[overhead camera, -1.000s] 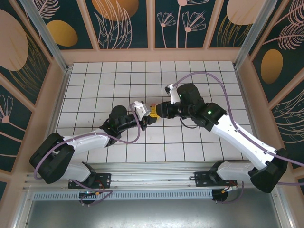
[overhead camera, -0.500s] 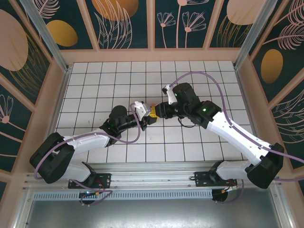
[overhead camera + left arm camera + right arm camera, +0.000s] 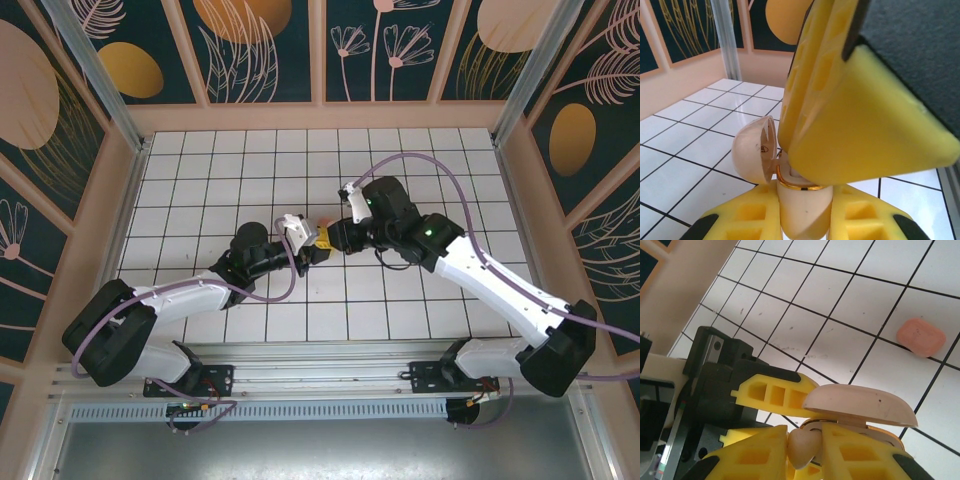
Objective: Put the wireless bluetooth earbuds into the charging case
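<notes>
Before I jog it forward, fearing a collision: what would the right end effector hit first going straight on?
The open charging case, clamped in the left end effector, lies directly ahead; the earbud the right end effector grips seems at its rim, though depth is unclear.

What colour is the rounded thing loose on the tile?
The rounded thing is salmon pink; clearest from right wrist.

Overhead rear view; wrist views hugging fingers [image 3: 755, 207]
</notes>
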